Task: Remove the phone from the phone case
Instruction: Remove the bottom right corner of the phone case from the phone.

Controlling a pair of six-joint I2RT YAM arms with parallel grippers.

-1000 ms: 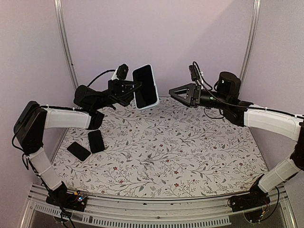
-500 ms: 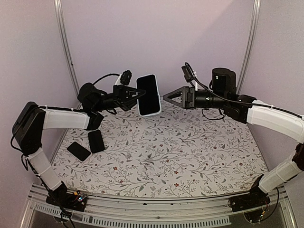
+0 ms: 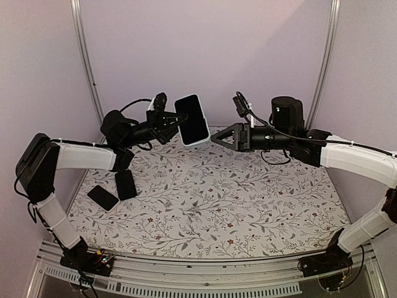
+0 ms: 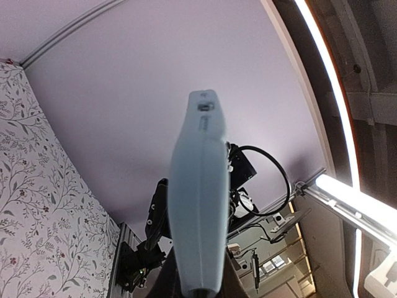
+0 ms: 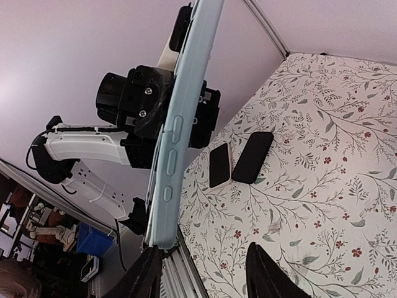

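- The left gripper (image 3: pixel 169 119) is squeezed shut on the phone case (image 5: pixel 177 136). It holds the case high in the air, over the far side of the table (image 3: pixel 248 205).
- The phone (image 3: pixel 191 118) sits inside the case with its dark screen facing out (the case is the pale rim all around it).
- The right gripper (image 3: pixel 217 137) is just beside the phone's edge. Its fingers are apart and hold nothing.
- In the right wrist view one finger (image 5: pixel 149 273) looks very close to the end of the case, but I cannot tell if it touches.
- The case looks soft and bendy, so its rim can probably be peeled back.
- The phone is hard and smooth, and likely slippery. Its glass could crack if it falls from up there.
- A good place to grab is a corner, pushing the case lip off there.
- Two dark flat things (image 3: pixel 126 184) lie on the table near the left arm.
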